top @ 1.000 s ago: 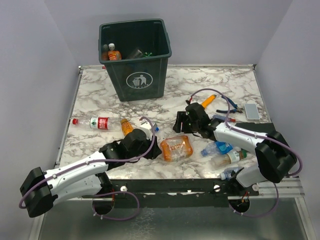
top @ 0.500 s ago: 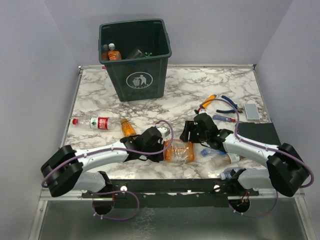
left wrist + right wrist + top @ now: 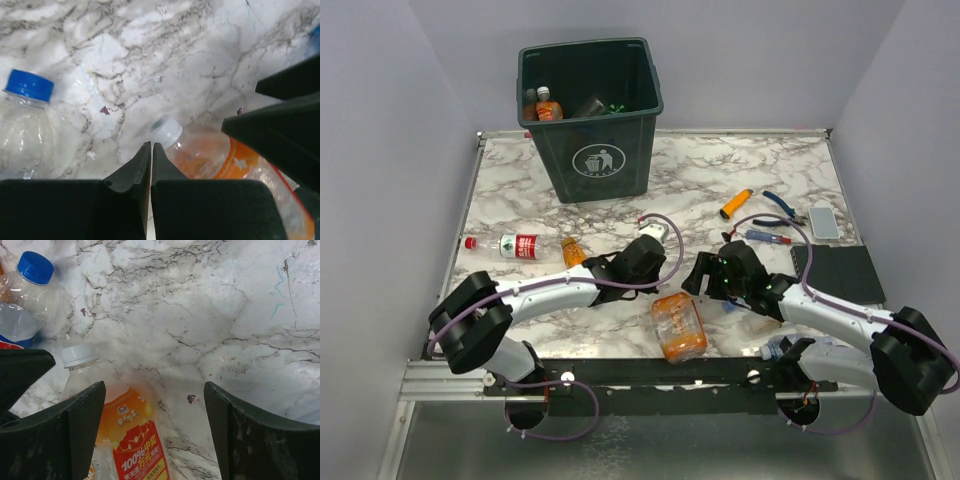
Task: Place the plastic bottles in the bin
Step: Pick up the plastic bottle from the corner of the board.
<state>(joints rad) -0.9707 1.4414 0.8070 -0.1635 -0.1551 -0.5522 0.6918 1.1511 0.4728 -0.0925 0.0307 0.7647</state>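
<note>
The dark green bin (image 3: 590,150) stands at the back with a few bottles inside. A large orange-labelled bottle (image 3: 678,325) lies near the front edge; it also shows in the left wrist view (image 3: 215,157) and the right wrist view (image 3: 125,435). My left gripper (image 3: 652,278) (image 3: 151,147) is shut and empty, tips just left of its white cap (image 3: 167,129). My right gripper (image 3: 698,278) (image 3: 155,410) is open and empty, with the bottle by its left finger (image 3: 82,425). A blue-capped clear bottle (image 3: 35,267) (image 3: 29,85) lies close by. A red-labelled bottle (image 3: 515,245) and a small orange bottle (image 3: 573,252) lie at left.
An orange cylinder (image 3: 735,204), blue-handled pliers (image 3: 780,205) and a white flat object (image 3: 823,222) lie at the right. A dark mat (image 3: 835,270) lies under the right arm. The two grippers are close together at the table's middle.
My left arm has swung right toward the table's middle. My right gripper has moved nearer. The large orange bottle has slid toward the front edge.
</note>
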